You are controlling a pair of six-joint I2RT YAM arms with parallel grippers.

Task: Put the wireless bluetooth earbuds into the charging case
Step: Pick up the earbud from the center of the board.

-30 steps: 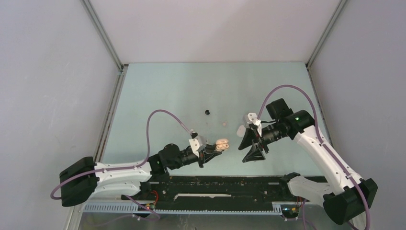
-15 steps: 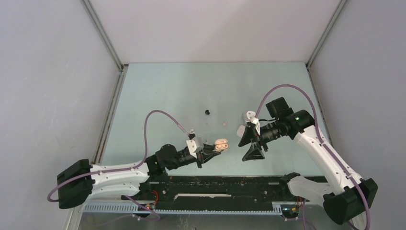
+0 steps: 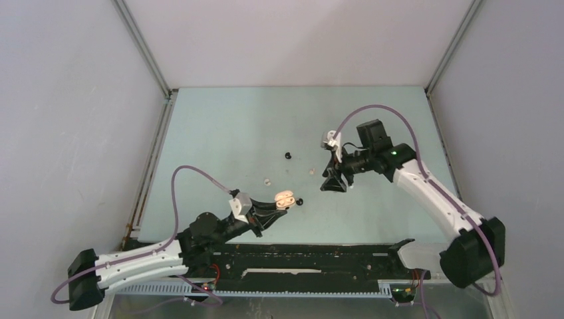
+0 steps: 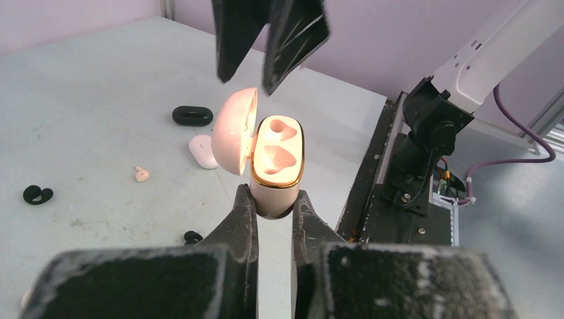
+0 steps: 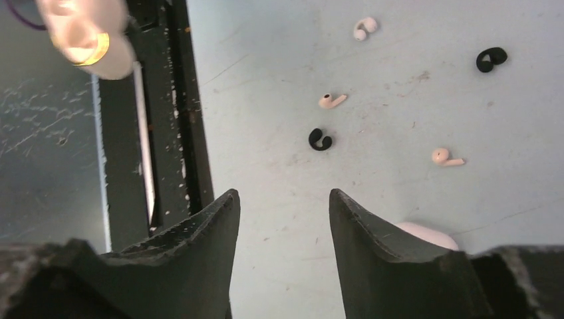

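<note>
My left gripper [image 4: 274, 199] is shut on the base of a pale pink charging case [image 4: 276, 159]. The case is upright, its lid [image 4: 234, 129] swung open, and both sockets look empty. In the top view the case [image 3: 286, 199] is held high near the table's front middle. My right gripper [image 5: 282, 196] is open and holds nothing, above bare table; from above it [image 3: 334, 183] sits right of the case. Earbuds lie loose on the table: two pale pink [image 5: 330, 100] [image 5: 445, 157], two black [image 5: 320, 139] [image 5: 491, 59] and one white [image 5: 364, 28].
A black case [image 4: 193, 115] and a white case [image 4: 203, 151] lie on the table beyond the held case. The white case shows again [image 5: 425, 234] beside my right finger. The black base rail [image 3: 299, 256] runs along the near edge. Grey walls enclose the table.
My left arm drew back to the left with the case. My right arm swung away from the case toward the far left, and its jaws shifted in width while staying open.
</note>
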